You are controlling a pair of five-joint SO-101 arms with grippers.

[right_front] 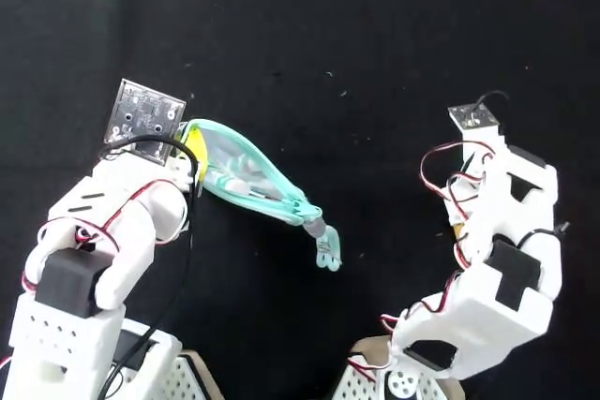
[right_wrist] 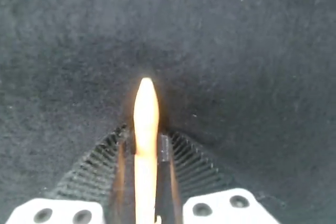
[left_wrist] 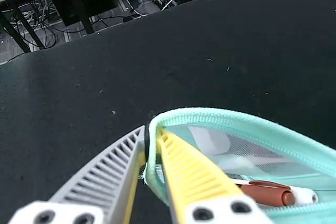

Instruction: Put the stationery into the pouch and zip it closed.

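Left gripper clamped on the pouch rim, left half of the desk; brown pen inside. Right gripper pinches an orange pen near the right edge. Loading step in hand; next it must reach the mouth.

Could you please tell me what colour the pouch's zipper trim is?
Mint green zipper trim, clearest in left wrist view.

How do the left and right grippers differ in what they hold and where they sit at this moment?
The left gripper is clamped on the end of the mint pouch; the right gripper is clamped on a slim orange stationery item. The left sits at the pouch, the right apart from it, over the black table. Both are shut on something.
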